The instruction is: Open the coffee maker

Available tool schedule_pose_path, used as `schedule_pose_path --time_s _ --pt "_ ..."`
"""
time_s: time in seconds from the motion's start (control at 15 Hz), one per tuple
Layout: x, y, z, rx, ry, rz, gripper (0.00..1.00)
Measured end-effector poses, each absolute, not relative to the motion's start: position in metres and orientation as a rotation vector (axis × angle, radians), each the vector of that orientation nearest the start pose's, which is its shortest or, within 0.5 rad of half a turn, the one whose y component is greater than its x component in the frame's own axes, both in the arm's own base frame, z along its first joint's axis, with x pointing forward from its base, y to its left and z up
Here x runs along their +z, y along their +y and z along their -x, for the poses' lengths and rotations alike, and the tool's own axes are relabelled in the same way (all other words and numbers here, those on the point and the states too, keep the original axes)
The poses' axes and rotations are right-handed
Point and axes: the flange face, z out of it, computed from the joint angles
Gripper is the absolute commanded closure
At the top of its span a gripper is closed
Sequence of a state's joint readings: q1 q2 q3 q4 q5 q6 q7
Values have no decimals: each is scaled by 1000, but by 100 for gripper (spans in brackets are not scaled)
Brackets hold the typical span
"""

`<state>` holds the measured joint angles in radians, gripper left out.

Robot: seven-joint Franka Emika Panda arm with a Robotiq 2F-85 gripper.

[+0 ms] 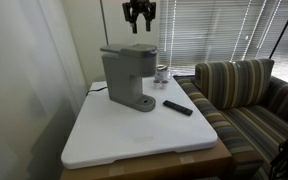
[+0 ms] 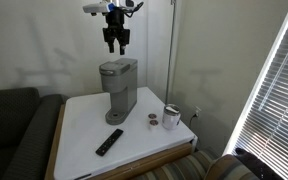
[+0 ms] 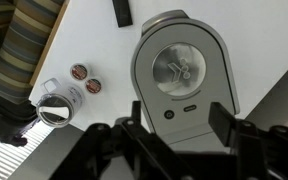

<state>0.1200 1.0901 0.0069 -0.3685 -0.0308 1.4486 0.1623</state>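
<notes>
Gripper (image 3: 176,128) spread wide, coffee maker (image 3: 184,60) upright below, head facing remote (image 3: 122,10)

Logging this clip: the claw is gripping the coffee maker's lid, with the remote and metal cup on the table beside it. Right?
No: in both exterior views the claw hangs above the coffee maker, not touching it. The remote and metal cup are on the table beside it.
</notes>
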Motion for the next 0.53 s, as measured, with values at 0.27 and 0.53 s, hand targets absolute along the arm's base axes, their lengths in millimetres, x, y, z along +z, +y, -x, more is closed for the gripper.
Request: schedule_pose_path --time_s 0.27,0.53 --pt "418 97 -771 32 -25 3163 0" --pt "409 100 -772 53 -95 3151 0"
